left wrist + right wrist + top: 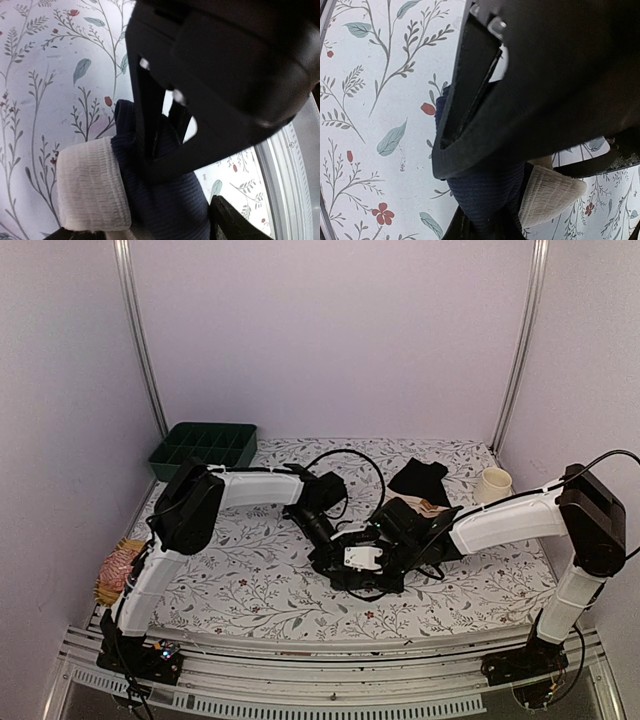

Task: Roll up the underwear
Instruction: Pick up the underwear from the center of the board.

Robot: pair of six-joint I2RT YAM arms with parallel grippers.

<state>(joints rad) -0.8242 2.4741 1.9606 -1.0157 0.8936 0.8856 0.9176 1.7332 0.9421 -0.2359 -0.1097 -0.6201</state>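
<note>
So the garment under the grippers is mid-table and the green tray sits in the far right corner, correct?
Not quite. The tray sits in the far left corner, not the right; the top external view shows it. The rest stands: the garment is mid-table.
</note>
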